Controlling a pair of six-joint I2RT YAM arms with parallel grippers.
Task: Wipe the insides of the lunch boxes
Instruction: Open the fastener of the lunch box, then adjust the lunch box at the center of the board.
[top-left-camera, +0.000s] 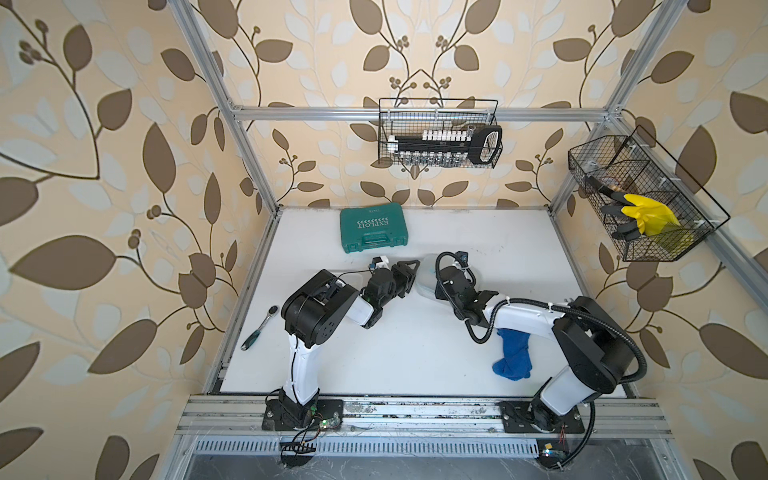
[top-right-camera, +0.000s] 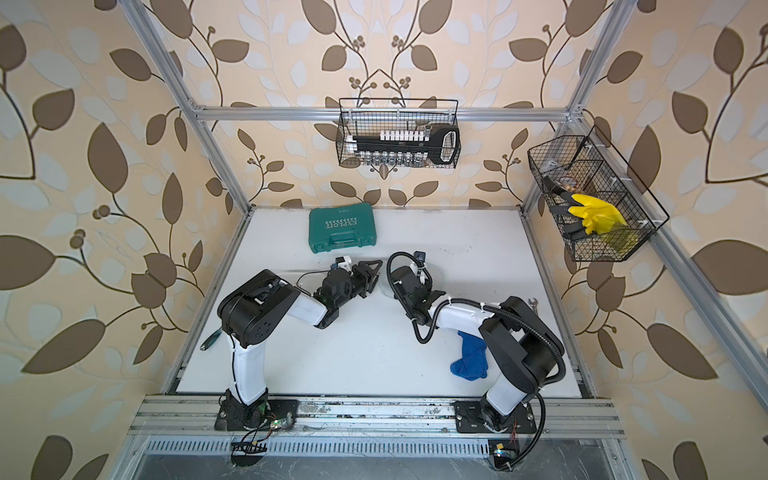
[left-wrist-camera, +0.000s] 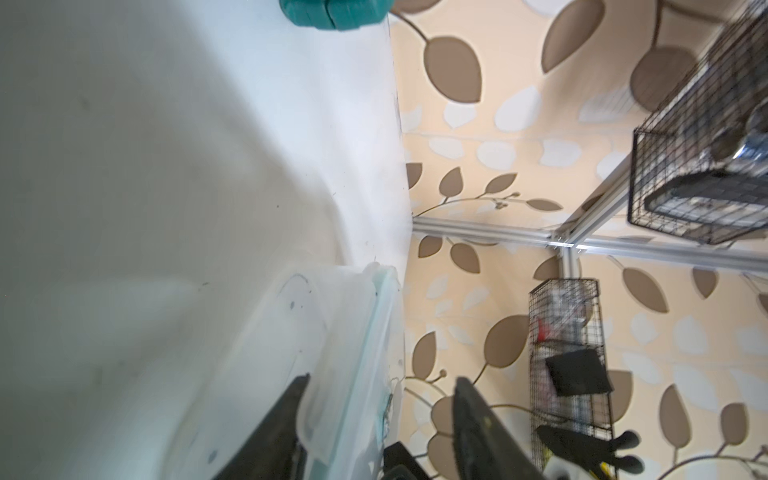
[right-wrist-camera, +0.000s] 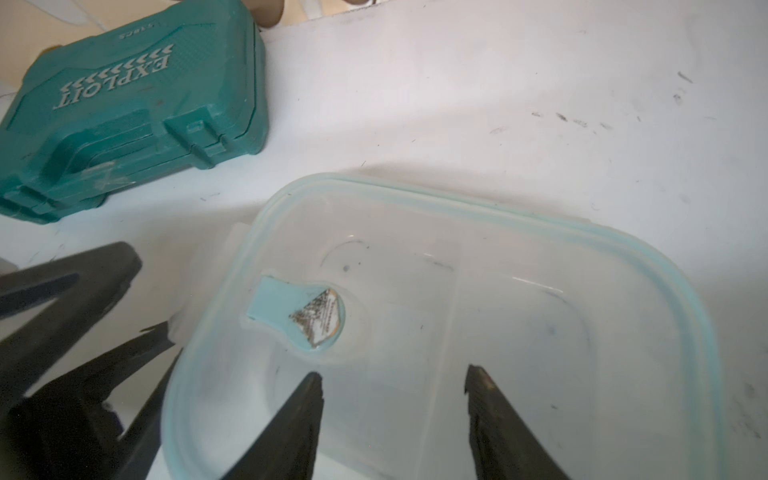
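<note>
A clear lunch box with a pale green-rimmed lid on it sits mid-table between my two grippers. Over the lid hangs my right gripper, open, its fingers spread above the clear panel near the round vent plug. My left gripper is at the box's left side and is open too. The lid's edge lies between its jaws, with one finger against the clear side tab. The box's inside shows only through the lid.
A teal tool case lies at the back of the table. A blue cloth lies under the right arm. There is a ratchet wrench near the left edge. Wire baskets hang on the back rail and the right rail.
</note>
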